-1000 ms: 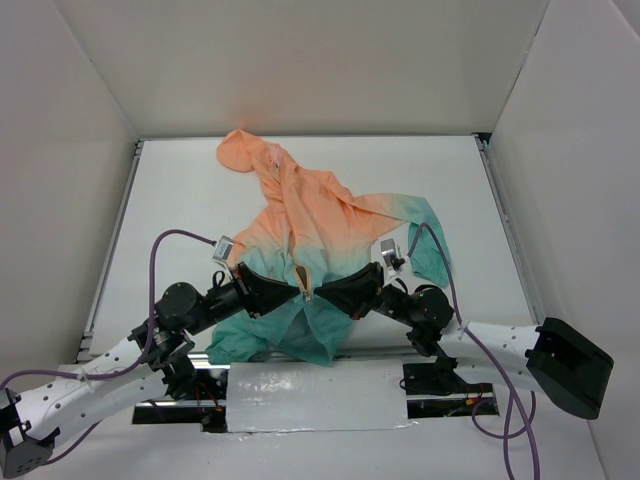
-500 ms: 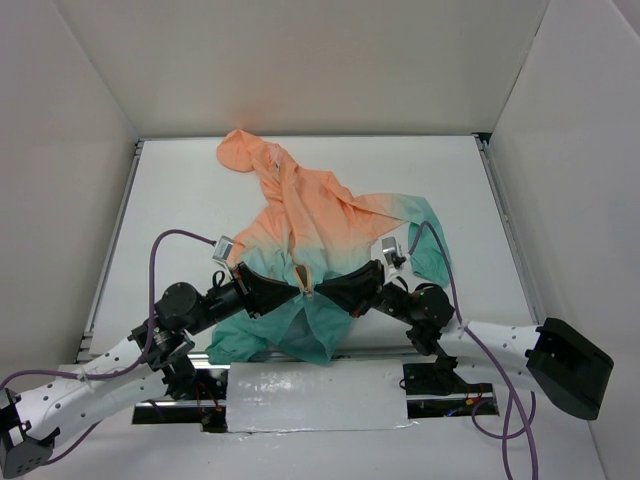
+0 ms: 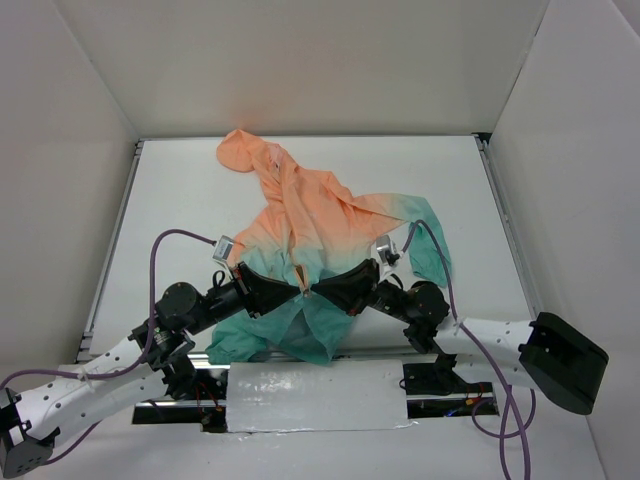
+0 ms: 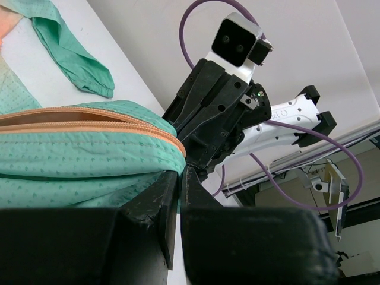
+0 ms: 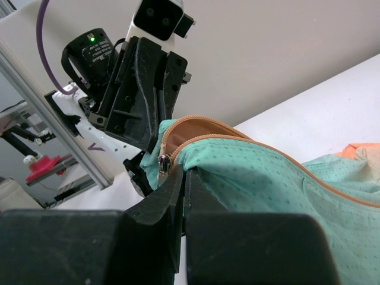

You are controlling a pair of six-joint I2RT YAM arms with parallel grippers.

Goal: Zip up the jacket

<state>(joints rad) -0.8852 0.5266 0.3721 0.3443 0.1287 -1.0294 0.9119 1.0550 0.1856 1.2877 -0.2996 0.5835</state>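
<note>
top external view: the thin peach-to-teal hooded jacket [image 3: 310,215] lies mid-table [image 3: 180,190]. left tool [image 3: 299,287] and right tool [image 3: 322,291] are each clamped on its teal hem, flanking the orange zipper [image 5: 205,126] base. likely still seating the silver slider [image 5: 164,164]; next, draw it hoodward with the hem held taut.

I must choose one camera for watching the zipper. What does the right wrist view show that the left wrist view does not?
Only the right wrist view shows the silver zipper slider, at the end of the orange zipper beside the right gripper. Only the left wrist view shows a teal sleeve lying loose on the table. Both show the teal jacket fabric edged by the zipper, pinched in shut fingers (the left gripper in its own view), with the other arm close behind.
</note>
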